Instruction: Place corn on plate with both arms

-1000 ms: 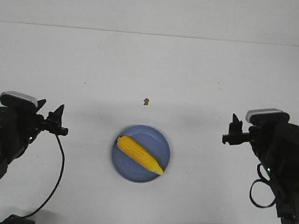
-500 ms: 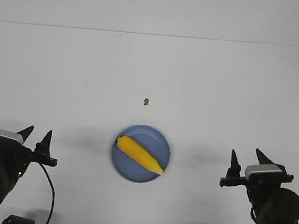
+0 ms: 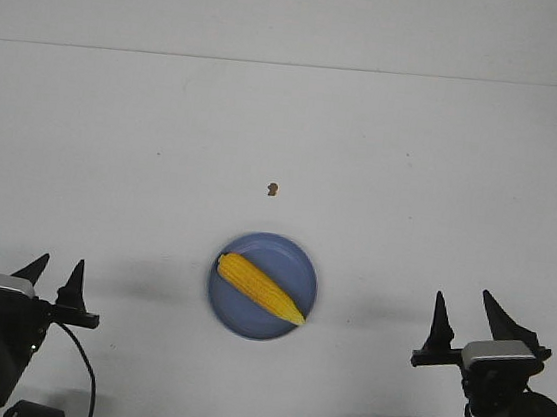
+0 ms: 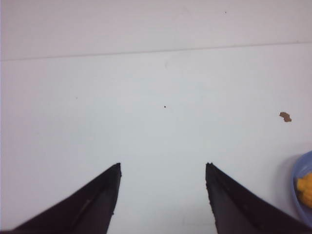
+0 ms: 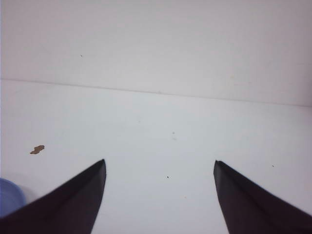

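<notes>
Both arms pulled back; corn (image 3: 260, 287) lies on plate (image 3: 298, 258).

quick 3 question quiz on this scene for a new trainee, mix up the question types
1. True or false: the corn lies on the plate.
2. Multiple choice: the small brown speck sits (A) on the plate, (B) on the table beyond the plate, (C) between the right gripper's fingers.
3. Short answer: what are the left gripper and the right gripper holding?

Key
1. True. It lies diagonally across the plate.
2. B.
3. Nothing. Both are open and empty, standing apart from the plate on either side.
</notes>
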`<state>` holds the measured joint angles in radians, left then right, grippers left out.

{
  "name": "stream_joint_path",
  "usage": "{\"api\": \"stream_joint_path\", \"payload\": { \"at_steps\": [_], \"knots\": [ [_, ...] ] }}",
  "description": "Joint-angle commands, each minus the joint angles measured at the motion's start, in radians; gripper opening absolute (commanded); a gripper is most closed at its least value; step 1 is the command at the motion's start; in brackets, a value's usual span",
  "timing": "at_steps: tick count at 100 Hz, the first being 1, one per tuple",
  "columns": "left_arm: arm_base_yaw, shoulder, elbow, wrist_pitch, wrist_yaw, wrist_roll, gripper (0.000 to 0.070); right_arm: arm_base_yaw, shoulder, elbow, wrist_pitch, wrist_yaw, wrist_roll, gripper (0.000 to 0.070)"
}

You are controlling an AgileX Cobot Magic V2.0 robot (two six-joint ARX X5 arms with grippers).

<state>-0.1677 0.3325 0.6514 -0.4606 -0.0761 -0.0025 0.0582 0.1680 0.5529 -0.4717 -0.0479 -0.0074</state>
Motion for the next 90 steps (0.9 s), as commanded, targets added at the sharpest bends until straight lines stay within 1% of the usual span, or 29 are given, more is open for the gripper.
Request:
{"api": "stream_joint_path", "payload": {
  "at_steps": [1,10,15,18,22,24,27,30,35,40,90],
  "knots": [
    [0.000,-0.001,0.005,0.024,-0.003,-0.012,0.0340,0.000,0.003,0.008,0.016,0.004,0.026,0.0467],
    [0.000,-0.001,0.005,0.043,-0.002,-0.018,0.0340,0.000,0.003,0.008,0.016,0.007,0.040,0.0464],
    [0.000,-0.001,0.006,0.048,-0.003,-0.018,0.0339,0.000,0.003,0.008,0.016,0.007,0.043,0.0445],
    [0.000,-0.001,0.006,0.048,-0.002,-0.017,0.0337,0.000,0.003,0.008,0.016,0.008,0.042,0.0416],
    [0.000,-0.001,0.005,0.047,-0.002,-0.018,0.0321,0.000,0.003,0.008,0.016,0.019,0.042,0.0351],
    [0.000,-0.001,0.005,0.046,-0.003,-0.018,0.0297,0.000,0.003,0.008,0.016,0.026,0.042,0.0312],
    [0.000,-0.001,0.006,0.043,-0.002,-0.018,0.0239,0.000,0.003,0.008,0.015,0.035,0.042,0.0249],
    [0.000,-0.001,0.005,0.041,-0.002,-0.018,0.0158,0.000,0.003,0.008,0.015,0.045,0.042,0.0182],
    [0.000,-0.001,0.005,0.038,-0.003,-0.017,0.0000,0.000,0.003,0.008,0.015,0.054,0.042,0.0081],
    [0.000,-0.001,0.006,0.039,-0.003,-0.017,0.0009,0.000,0.003,0.008,0.015,0.056,0.042,0.0007],
    [0.000,-0.001,0.006,0.043,-0.002,-0.017,0.0012,0.000,0.003,0.009,0.015,0.056,0.041,0.0006]
  ]
}}
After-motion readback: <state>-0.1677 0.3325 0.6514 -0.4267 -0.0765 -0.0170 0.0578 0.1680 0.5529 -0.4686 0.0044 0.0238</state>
